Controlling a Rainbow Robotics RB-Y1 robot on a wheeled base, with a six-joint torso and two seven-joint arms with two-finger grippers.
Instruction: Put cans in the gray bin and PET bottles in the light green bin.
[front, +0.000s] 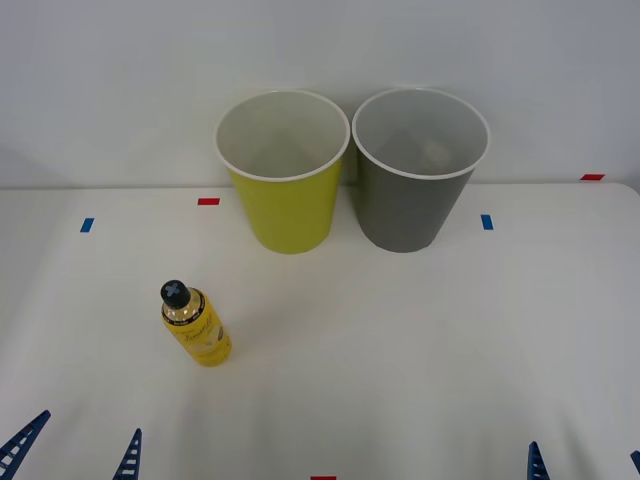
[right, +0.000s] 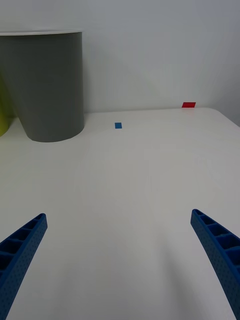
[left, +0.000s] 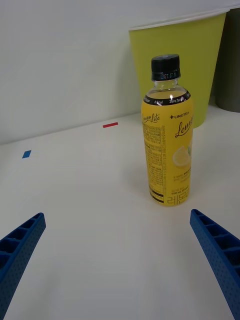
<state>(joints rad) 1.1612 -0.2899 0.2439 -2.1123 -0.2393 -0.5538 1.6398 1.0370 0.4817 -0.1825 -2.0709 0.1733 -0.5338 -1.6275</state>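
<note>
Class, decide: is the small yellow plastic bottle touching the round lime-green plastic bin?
Apart. The front view shows bare white table between the bottle and the lime-green bin.

PET bottle (left: 167, 150) | label: "LINGTEA", "Lemon"; partly legible "Lite"

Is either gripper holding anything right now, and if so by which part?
Nothing is held. Both the left gripper and right gripper are open; the PET bottle stands free on the table.

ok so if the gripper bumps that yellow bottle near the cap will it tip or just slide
The bottle stands upright, tall and narrow on a small base, so a high push would probably tip it. It looks full nearly to the neck, so likely fairly heavy; once down, its round body could roll.
</note>
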